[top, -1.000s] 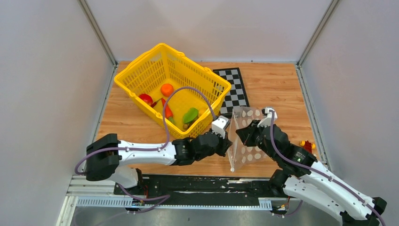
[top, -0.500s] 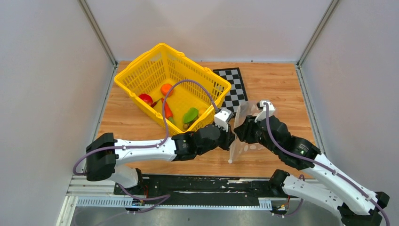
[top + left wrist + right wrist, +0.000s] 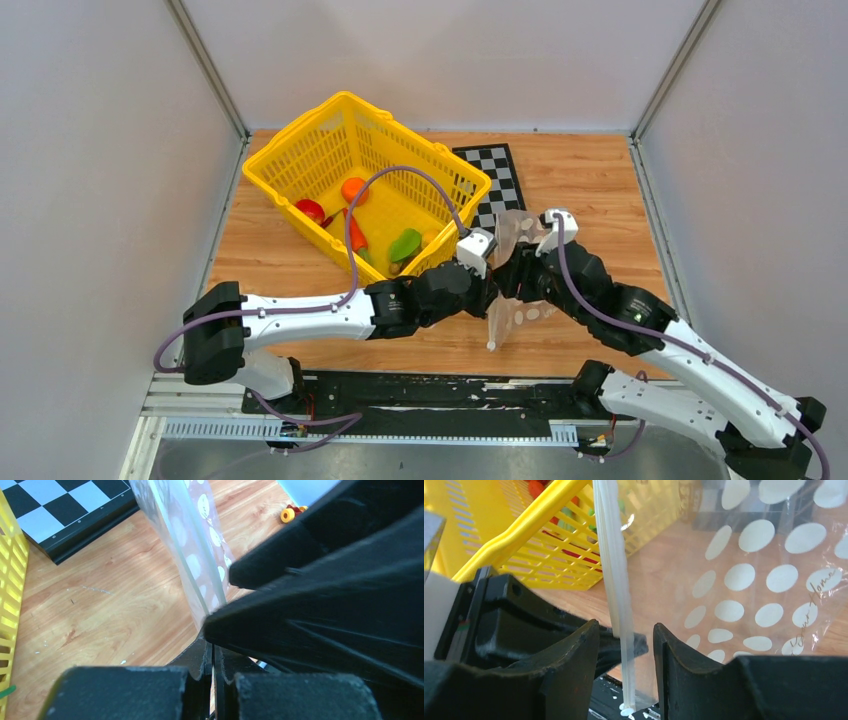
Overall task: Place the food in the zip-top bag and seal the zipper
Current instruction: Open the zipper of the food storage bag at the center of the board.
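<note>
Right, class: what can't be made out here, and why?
- Top view: where the left gripper closes, hidden by both wrists.
- Left wrist view: much of the zip-top bag, behind the right gripper.
- Right wrist view: the zipper, upper end cut off by the top edge.
- Top view: food low in the basket, behind its mesh wall.

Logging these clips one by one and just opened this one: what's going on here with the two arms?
Both arms meet at the zip-top bag, held upright beside the yellow basket. The left gripper is shut on the bag's edge and holds it up. The right gripper is open, with a finger on either side of the zipper strip, not pinching it. The toy food lies in the basket; none is in the bag yet.
</note>
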Tool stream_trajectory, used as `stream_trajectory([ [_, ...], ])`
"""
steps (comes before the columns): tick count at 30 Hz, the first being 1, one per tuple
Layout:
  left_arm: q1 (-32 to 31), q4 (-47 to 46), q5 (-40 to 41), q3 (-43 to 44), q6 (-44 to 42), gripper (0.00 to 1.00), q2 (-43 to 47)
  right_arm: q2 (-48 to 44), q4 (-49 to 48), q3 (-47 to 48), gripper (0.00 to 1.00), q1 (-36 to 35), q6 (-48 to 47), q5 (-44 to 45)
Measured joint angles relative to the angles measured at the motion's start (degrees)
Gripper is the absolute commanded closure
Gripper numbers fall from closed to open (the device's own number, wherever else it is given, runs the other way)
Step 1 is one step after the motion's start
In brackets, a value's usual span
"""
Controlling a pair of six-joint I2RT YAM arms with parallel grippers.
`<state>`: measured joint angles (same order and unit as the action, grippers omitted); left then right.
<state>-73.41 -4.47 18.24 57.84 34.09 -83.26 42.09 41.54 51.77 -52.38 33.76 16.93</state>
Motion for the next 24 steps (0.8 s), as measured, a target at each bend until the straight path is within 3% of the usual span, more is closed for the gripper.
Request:
stream_trajectory([
  [6,0.00,0.92,-0.96,0.28,-0.42,1.00,-0.02,5.46,0.24,1.55,0.80,-0.66,-0.59,3.23],
  [10,0.26,0.90,-1.27,0.31,-0.42,1.00,-0.02,5.42,0.87,1.97,0.81,-1.20,-0.96,4.26],
  [13,0.59,1.09,-1.55,0.57,-0.37,1.00,-0.02,4.92,0.90,1.99,0.75,-1.20,-1.18,4.42],
  [17,0.94,1.36,-1.62,0.61,-0.37,1.00,-0.02,3.10,0.96,1.84,0.73,-1.18,-1.57,4.22],
  [24,1.49,2.38,-1.42,0.63,-0.35,1.00,-0.02,-0.63,0.96,-0.92,0.80,-1.18,-2.95,4.31],
])
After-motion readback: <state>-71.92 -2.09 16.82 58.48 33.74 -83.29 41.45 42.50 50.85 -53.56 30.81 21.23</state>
